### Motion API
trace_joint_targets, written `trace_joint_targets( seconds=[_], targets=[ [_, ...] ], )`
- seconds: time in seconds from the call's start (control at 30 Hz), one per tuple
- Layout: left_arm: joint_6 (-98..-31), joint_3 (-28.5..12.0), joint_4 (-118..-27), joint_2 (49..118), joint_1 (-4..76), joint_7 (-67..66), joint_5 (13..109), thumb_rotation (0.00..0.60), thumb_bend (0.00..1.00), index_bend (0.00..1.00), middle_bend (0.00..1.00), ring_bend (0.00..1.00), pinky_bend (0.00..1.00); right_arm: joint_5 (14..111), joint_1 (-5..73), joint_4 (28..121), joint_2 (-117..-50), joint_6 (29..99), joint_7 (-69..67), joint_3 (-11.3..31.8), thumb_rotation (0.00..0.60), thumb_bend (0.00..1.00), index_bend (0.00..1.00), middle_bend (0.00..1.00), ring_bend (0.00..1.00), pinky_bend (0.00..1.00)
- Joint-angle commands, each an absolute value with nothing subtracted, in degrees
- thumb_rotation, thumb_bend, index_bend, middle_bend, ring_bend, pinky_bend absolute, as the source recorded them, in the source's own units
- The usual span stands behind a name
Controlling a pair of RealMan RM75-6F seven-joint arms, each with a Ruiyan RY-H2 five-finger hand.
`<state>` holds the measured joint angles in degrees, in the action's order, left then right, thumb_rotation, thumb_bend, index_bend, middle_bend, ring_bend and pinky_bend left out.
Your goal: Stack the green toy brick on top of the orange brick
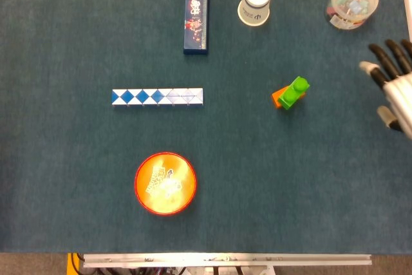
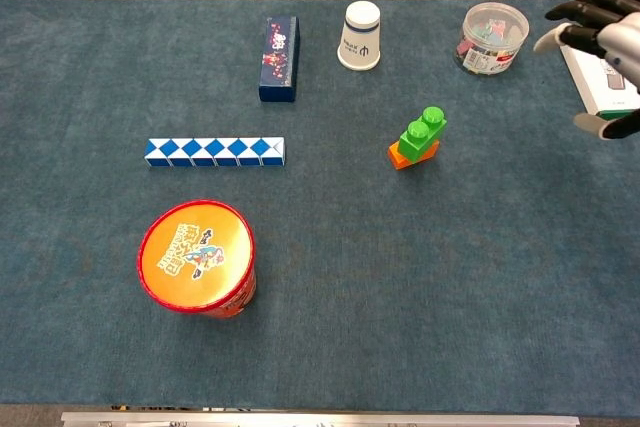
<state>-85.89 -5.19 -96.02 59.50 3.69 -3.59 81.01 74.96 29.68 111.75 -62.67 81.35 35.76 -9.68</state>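
The green toy brick (image 1: 293,91) (image 2: 423,131) sits on top of the orange brick (image 1: 279,98) (image 2: 403,155), right of the table's middle, with only an orange corner showing beneath it. My right hand (image 1: 394,86) (image 2: 606,43) hangs at the far right edge of both views, well clear of the stack, fingers spread and holding nothing. My left hand is not in either view.
An upside-down white paper cup (image 1: 255,3) (image 2: 361,35) and a dark blue box (image 1: 196,17) stand at the back. A clear tub of small pieces (image 1: 352,1) (image 2: 492,38) sits back right. A blue-white snake puzzle (image 1: 157,96) and an orange-lidded can (image 1: 165,183) lie left.
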Motion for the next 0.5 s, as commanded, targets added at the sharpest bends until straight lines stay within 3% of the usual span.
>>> trace_joint_targets(
  seconds=[0.03,0.2,0.5],
  targets=[
    [-85.66,-5.02,-95.75,59.86,3.91,-3.77,81.3,0.6,0.06,0.5,0.51,0.34,0.43,81.77,23.71,108.45,-64.24,88.48,35.3,-11.28,0.6,0.23,0.26,0.12,0.0,0.08],
    [-85.11,-4.67,-94.84,60.75,4.38,-3.86,81.97,0.6,0.06,0.51,0.5,0.34,0.43,88.28,17.15,102.4,-67.37,96.87,30.35,-10.81,0.6,0.23,0.28,0.14,0.0,0.08],
    [-83.67,-4.58,-93.99,61.55,5.17,-4.03,81.47,0.6,0.06,0.51,0.51,0.34,0.43,88.76,11.49,96.64,-68.51,99.43,23.11,-8.41,0.6,0.23,0.29,0.14,0.0,0.08]
  ],
)
